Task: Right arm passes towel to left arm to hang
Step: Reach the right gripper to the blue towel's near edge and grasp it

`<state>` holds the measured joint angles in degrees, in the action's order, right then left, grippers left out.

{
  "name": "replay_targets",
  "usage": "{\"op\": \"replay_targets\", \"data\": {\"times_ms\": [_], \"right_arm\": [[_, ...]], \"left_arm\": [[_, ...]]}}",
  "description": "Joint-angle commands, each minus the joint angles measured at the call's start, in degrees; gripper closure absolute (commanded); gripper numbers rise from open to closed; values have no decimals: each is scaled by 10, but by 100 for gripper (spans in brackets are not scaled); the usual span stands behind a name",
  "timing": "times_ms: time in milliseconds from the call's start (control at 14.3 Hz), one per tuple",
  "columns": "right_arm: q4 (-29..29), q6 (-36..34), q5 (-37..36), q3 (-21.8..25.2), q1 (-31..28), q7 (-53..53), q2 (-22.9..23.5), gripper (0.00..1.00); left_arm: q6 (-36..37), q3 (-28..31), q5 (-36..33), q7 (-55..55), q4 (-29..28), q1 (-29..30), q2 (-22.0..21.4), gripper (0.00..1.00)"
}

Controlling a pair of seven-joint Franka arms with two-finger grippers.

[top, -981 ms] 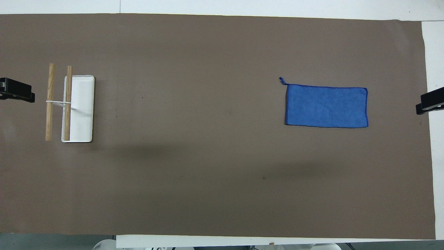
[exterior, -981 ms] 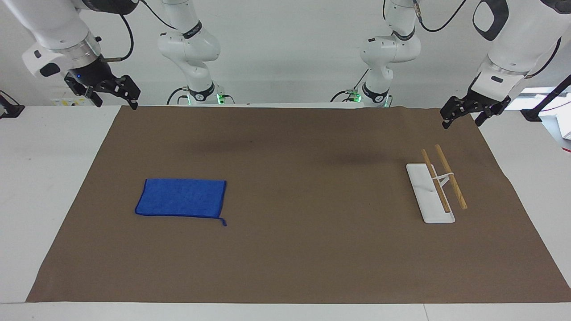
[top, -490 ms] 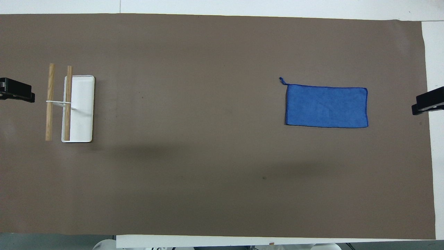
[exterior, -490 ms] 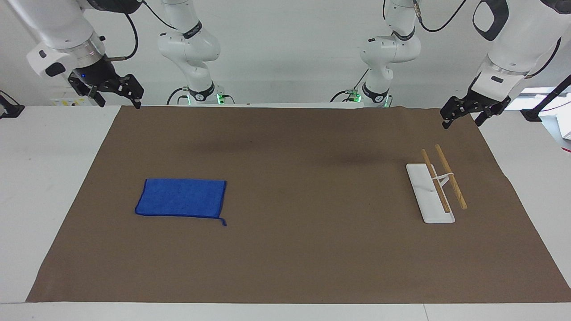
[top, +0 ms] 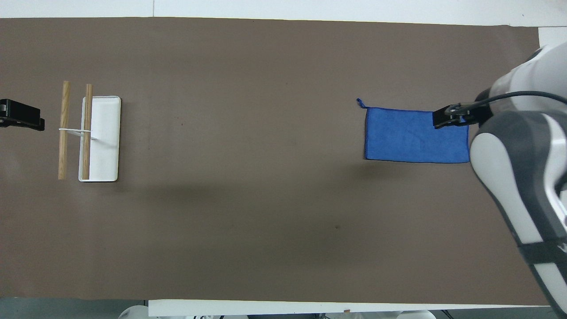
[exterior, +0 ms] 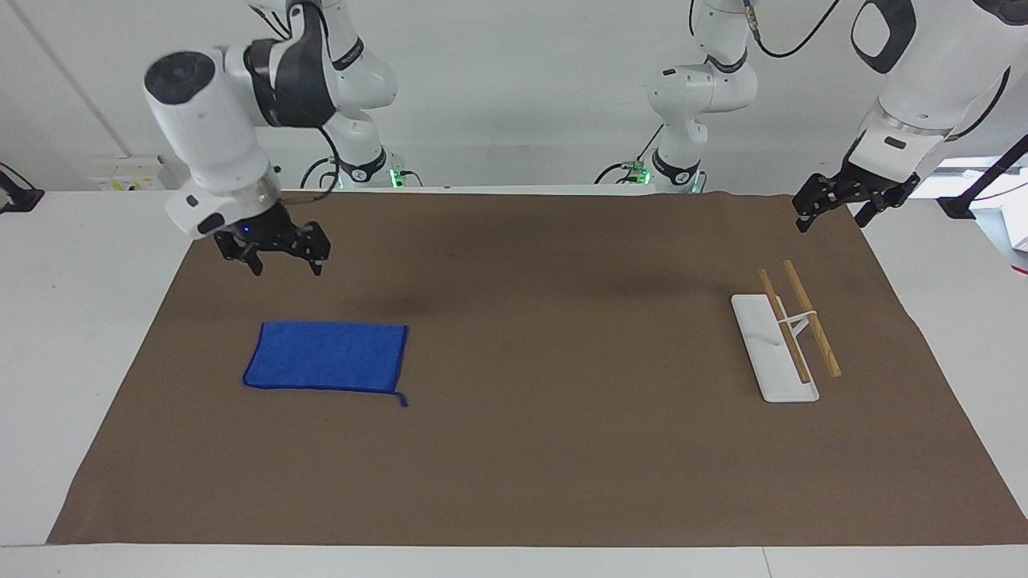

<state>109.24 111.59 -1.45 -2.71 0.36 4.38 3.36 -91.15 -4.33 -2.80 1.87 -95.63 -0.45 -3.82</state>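
The blue towel (exterior: pixel 329 357) lies flat on the brown mat, toward the right arm's end of the table, its small loop (exterior: pixel 403 400) at a corner. It also shows in the overhead view (top: pixel 412 139). My right gripper (exterior: pixel 286 263), with a blue light on its wrist, is open and empty. It hangs in the air over the towel's end nearest the right arm's end of the table (top: pixel 448 118) and does not touch the towel. My left gripper (exterior: pixel 832 215) is open and empty and waits in the air over the mat's edge beside the rack (top: pixel 22 120).
A rack (exterior: pixel 783 337) with a white base and two wooden bars stands on the mat toward the left arm's end; it also shows in the overhead view (top: pixel 91 133). The brown mat (exterior: pixel 562 449) covers most of the white table.
The right arm has swung in from the table's end and come down, bringing its gripper over the towel's end. The left arm, the towel and the rack have not moved.
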Motion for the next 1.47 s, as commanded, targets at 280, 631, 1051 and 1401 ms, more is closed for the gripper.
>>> {"op": "replay_targets", "data": {"times_ms": [280, 631, 1051, 1401], "right_arm": [[100, 163, 3, 0, -10, -16, 93, 0], [100, 186, 3, 0, -17, -68, 114, 10], [120, 201, 3, 0, -16, -76, 113, 18], [129, 207, 3, 0, -17, -81, 111, 32]], "left_arm": [[0, 0, 4, 6, 0, 1, 0, 0], [0, 0, 4, 6, 0, 0, 0, 0], [0, 0, 4, 6, 0, 0, 0, 0], [0, 0, 4, 6, 0, 0, 0, 0]]}}
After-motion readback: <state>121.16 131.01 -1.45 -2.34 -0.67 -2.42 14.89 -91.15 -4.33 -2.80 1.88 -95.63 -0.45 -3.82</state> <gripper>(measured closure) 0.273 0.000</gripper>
